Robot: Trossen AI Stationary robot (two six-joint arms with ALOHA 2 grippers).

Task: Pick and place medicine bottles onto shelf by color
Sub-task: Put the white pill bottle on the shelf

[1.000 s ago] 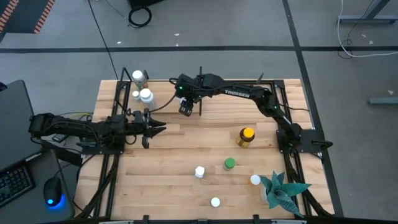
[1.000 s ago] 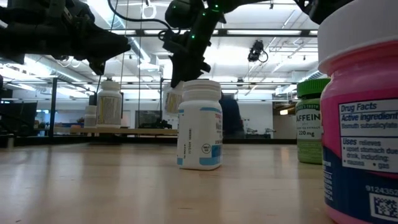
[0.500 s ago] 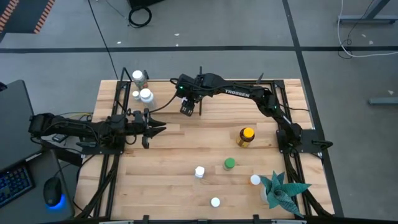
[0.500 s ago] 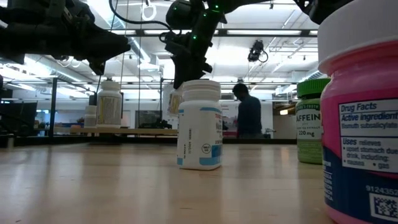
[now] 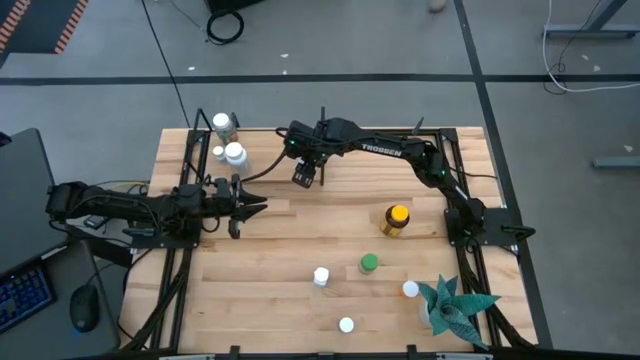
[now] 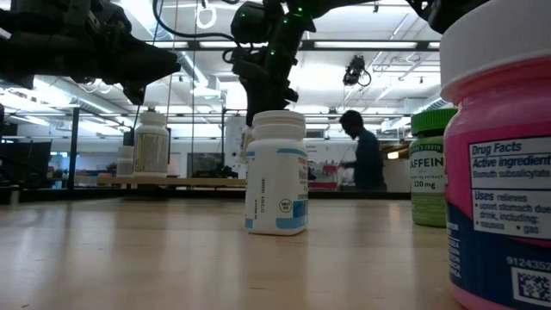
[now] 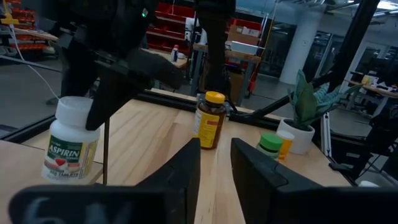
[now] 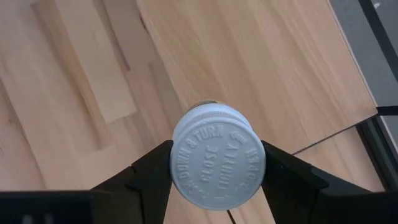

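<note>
A white-capped bottle (image 8: 217, 155) sits pinched between my right fingers (image 8: 155, 174), one dark finger pressed to each side of the cap; from that wrist I see only its embossed top, while the body and label are hidden beneath it, with bare table (image 8: 261, 68) planks beyond. From above, my right gripper (image 5: 304, 174) hangs over the far part of the table, and the bottle it carries is too small there to make out. Three more white bottles (image 5: 232, 152) stand together on the shelf (image 5: 200, 140), off to one side of those fingers.

My left gripper (image 5: 247, 209) hangs away from that cluster, and its fingers (image 7: 180, 180) are nearly pressed together, a thin gap between them and nothing in it. Past their tips stands the amber bottle (image 7: 210, 119) with the yellow cap, and farther on a green-capped bottle (image 7: 270, 147) just in front of the plant's white pot (image 7: 297, 135). The aspirin bottle (image 7: 71, 140) in my right gripper hangs to one side, partly covered by a dark arm.

At table level, a white bottle (image 6: 276, 172) stands mid-table, the green-capped one is half hidden, and a pink bottle (image 6: 499, 172) is cut off by the edge. A person (image 6: 362, 159) shows dimly in the room behind.
</note>
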